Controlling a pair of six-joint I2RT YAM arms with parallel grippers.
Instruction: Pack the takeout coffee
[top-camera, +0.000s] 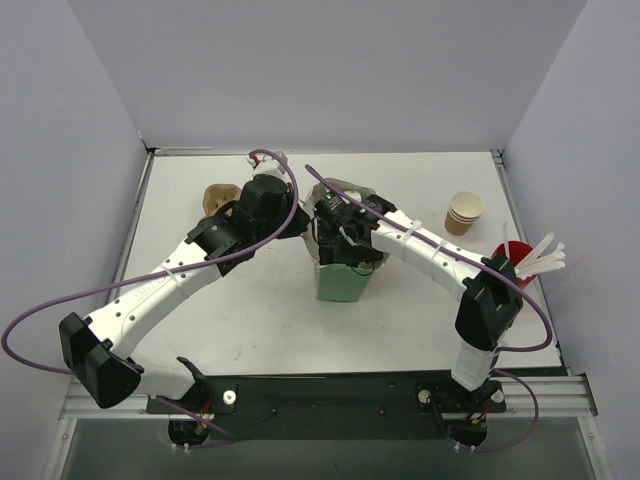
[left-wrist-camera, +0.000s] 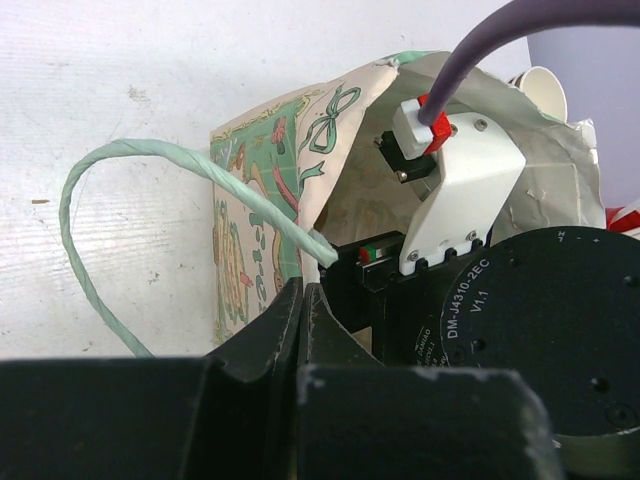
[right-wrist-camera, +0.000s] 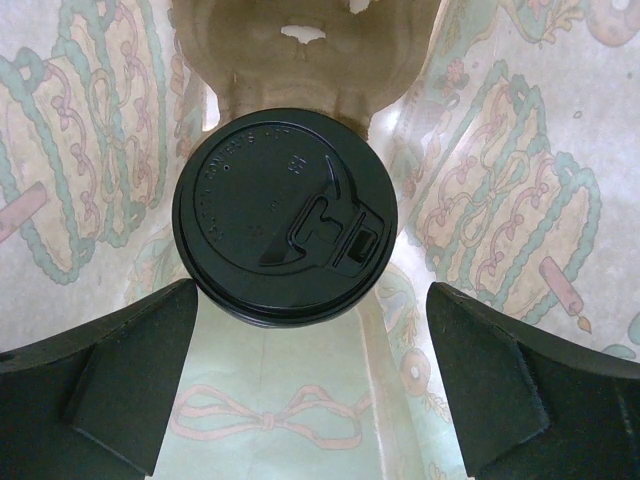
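Observation:
The takeout coffee shows only as its round black lid, seen from above inside the patterned paper bag; the cup body is hidden under the lid. It stands against a tan pulp carrier down in the bag. My right gripper is inside the bag, open and empty, its fingers apart just above and beside the lid. My left gripper is shut on the bag's rim next to the green handle, holding the mouth open.
A stack of paper cups stands at the back right, with a red cup of white sticks near the right edge. A tan pulp piece lies behind the left arm. The right arm's wrist fills the bag's mouth.

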